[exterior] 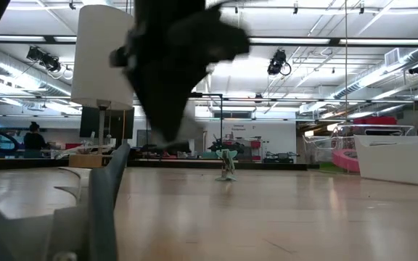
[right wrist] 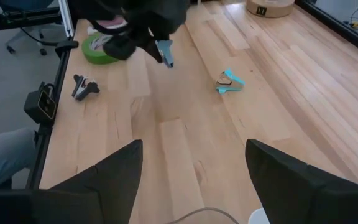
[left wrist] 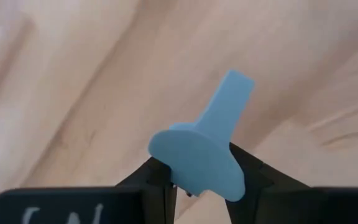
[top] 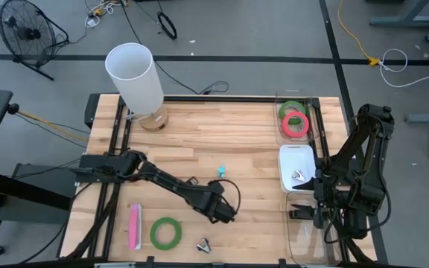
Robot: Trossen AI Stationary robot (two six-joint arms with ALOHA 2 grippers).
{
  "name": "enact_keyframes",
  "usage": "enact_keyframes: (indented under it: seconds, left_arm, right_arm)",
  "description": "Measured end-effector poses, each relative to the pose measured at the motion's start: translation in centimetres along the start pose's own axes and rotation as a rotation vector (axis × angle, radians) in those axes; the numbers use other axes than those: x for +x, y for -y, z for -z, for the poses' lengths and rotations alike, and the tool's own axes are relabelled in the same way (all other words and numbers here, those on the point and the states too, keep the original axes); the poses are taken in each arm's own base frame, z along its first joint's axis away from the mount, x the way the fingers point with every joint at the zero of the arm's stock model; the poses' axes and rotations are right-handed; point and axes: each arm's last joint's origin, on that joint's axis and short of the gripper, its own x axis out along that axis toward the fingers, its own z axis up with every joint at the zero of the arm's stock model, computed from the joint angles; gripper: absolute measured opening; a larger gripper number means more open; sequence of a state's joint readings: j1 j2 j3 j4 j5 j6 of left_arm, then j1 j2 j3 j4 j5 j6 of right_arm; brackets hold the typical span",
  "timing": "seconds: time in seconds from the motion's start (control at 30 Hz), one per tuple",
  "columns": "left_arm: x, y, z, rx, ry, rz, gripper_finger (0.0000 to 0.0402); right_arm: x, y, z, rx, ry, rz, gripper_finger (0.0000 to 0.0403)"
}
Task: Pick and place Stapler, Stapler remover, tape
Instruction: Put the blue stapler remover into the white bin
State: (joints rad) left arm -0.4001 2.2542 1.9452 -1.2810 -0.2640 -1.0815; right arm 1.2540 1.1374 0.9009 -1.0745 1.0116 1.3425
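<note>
Left gripper [left wrist: 201,183] is clamped on a blue staple remover [left wrist: 204,149] above table centre, well left of the bins [top: 298,165] by the right arm, so it must carry rightward; right gripper [right wrist: 194,180] hangs open, empty.

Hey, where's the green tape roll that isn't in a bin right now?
In the high view the loose green tape roll lies flat near the table's front edge, left of centre, between the pink stapler and a small dark staple remover.
</note>
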Motion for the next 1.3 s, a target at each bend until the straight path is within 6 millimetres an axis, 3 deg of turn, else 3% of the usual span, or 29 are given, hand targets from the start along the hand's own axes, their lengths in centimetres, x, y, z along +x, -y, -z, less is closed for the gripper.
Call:
enact_keyframes:
  seconds: [0.33,0.5,0.83,1.13,1.3]
  left_arm:
    - [-9.4,0.9,-4.3,0.115,0.458,0.169,0.0098]
    - [-12.2,1.6,-6.4,0.185,0.657,0.296,0.0098]
    - [-12.7,1.5,-9.1,0.226,0.766,0.411,0.0098]
    - [-13.0,1.7,-9.4,0.25,0.8,0.435,0.0098]
    - [-13.0,1.7,-9.4,0.252,0.803,0.438,0.0098]
  right_arm:
    - [0.7,-1.0,-1.2,-0.044,0.128,-0.003,0.0283]
    - [1.6,-1.8,-2.6,-0.089,0.2,0.015,0.0283]
    - [3.0,-2.2,-4.8,-0.168,0.282,0.086,0.0283]
    - [4.3,-1.5,-5.8,-0.161,0.277,0.145,0.0283]
    - [4.8,-1.9,-6.9,-0.165,0.272,0.063,0.0283]
